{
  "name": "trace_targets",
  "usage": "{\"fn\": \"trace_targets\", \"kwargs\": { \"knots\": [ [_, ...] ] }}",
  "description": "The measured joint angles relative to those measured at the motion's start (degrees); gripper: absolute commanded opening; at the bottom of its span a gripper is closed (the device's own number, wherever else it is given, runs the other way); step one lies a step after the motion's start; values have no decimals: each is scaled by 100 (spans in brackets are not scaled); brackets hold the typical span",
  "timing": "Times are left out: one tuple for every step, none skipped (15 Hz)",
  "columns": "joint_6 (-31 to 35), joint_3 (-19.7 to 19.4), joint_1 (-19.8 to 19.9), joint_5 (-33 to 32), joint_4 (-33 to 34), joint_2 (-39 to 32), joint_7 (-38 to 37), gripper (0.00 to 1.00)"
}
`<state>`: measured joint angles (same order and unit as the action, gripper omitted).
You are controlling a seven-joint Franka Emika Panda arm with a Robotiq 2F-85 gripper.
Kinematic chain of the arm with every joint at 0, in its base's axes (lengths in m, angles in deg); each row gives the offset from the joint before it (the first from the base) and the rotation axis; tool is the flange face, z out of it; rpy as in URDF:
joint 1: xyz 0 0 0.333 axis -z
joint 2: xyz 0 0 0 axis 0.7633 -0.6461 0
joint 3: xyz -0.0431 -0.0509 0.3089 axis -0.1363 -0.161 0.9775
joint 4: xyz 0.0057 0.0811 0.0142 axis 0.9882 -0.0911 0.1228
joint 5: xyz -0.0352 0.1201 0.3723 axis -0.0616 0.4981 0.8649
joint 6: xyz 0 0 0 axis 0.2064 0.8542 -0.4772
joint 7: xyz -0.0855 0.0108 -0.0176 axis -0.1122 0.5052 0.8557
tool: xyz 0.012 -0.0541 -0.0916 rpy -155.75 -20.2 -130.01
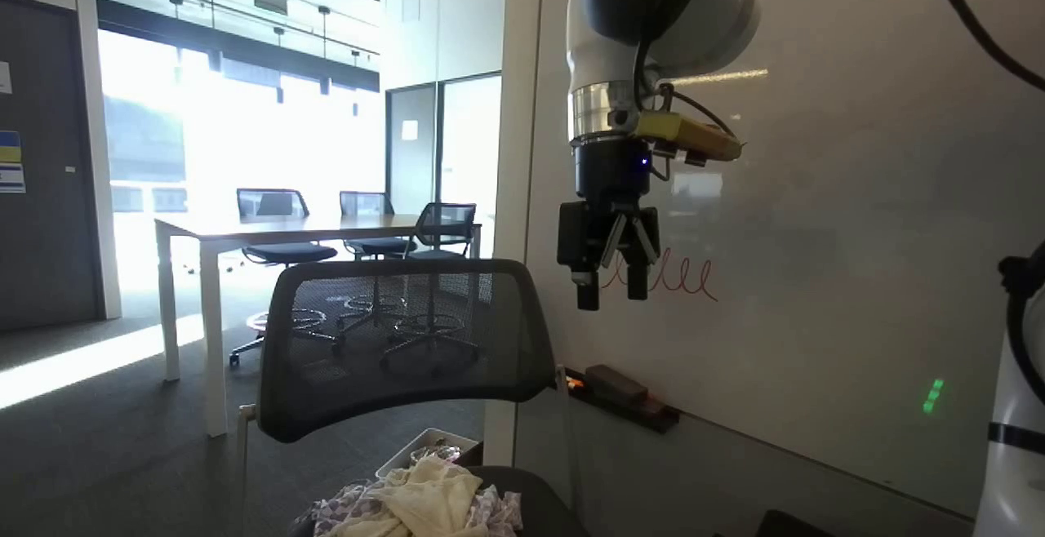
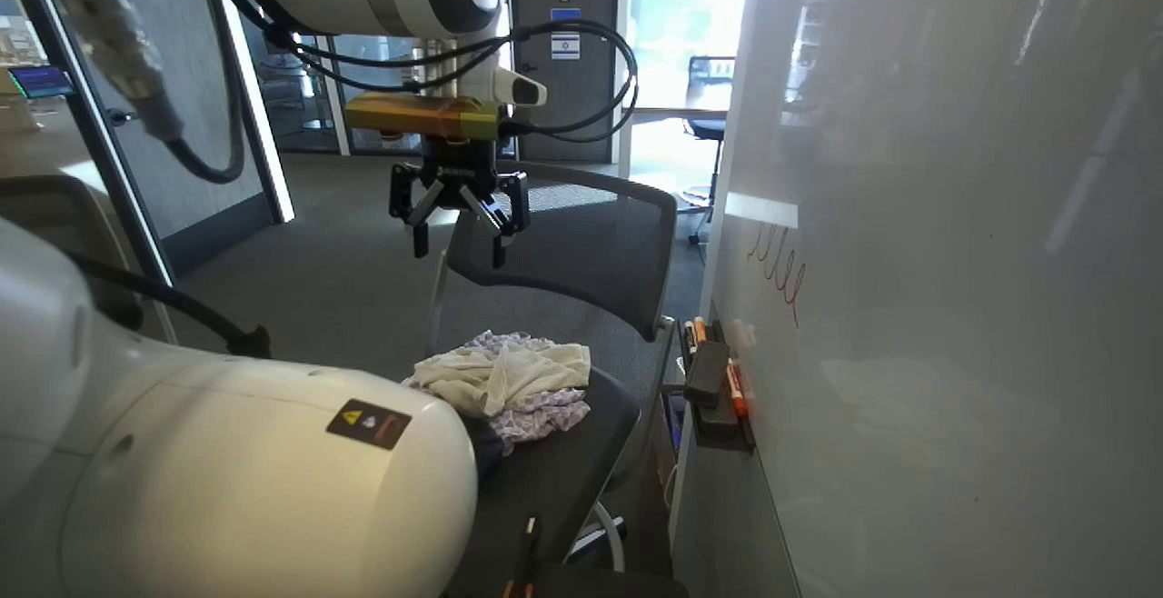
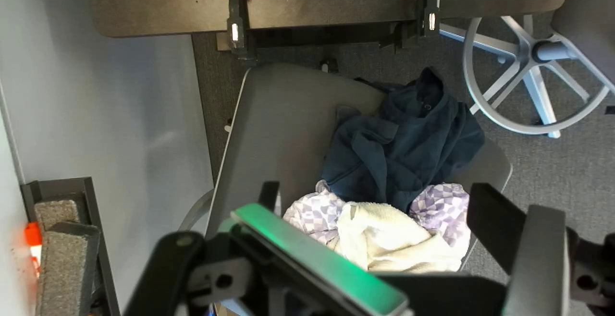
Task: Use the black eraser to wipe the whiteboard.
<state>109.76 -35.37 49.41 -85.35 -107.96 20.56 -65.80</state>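
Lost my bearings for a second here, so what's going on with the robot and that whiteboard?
The robot's gripper hangs open above a chair with crumpled cloths on it, and holds nothing. The eraser lies in the tray at the whiteboard's lower edge, overlapping a second, similar block. A red scribble is there on the board, so the wiping looks yet to be done.

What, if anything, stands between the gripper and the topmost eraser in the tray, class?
Nothing visible: the topmost eraser lies uncovered in the tray, below the open gripper and off to one side.
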Motion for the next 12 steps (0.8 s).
{"fn": "trace_targets", "kwargs": {
  "knots": [
    [-1, 0, 0, 0, -6, -1, 0, 100],
    [13, -6, 3, 0, -14, -20, -2, 100],
    [69, -32, 24, 0, -17, -68, -6, 100],
    [155, -77, 69, -2, -18, -149, -1, 100],
    [278, -145, 142, -35, -17, -274, 3, 100],
    [427, -230, 232, -92, -12, -432, 14, 100],
    [588, -344, 326, -144, 4, -609, 66, 100],
    [787, -470, 426, -204, 36, -806, 120, 100],
    [1003, -594, 540, -277, 84, -1008, 161, 100],
    [1225, -720, 665, -365, 155, -1227, 207, 100],
    [1426, -843, 779, -442, 250, -1449, 289, 100],
    [1608, -964, 881, -500, 371, -1681, 392, 100]
  ]
}}
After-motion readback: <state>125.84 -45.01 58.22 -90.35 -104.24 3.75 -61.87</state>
